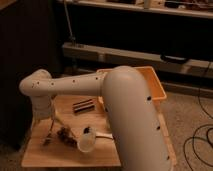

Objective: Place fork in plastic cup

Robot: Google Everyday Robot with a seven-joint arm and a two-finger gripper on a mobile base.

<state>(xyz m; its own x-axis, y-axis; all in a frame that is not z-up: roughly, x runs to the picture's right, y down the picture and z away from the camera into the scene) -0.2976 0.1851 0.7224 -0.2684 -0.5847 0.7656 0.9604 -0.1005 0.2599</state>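
Find the tool (44,116) low over the left part of the wooden worktop (60,159), at the short end of a thick white arm (125,115) and right under that arm's rounded elbow. Cannot tell whether spread, pressed together or pinching anything. Just below the tool, toward the front edge, spot the fork (50,134): slim, dark, flat on the wood, pointing away from the tool toward the front. Cannot say whether tool and fork touch. Close beside the fork, on the side away from the worktop's left edge, note a small dark clump (64,134) of something hard to make out. Farther to the right of the tool, near but clearly apart from it, see the white cup (87,143) resting on the worktop, with the fork well outside it. Just past the cup, make out a pale-handled utensil (102,134), partly hidden by the arm. Up and to the right of the tool, farther back on the wood, find a striped block (83,106). Well to the right of the tool, beyond the bulk of the arm, see an orange bin (157,85), and past that, down on the floor, dark cables (200,137).
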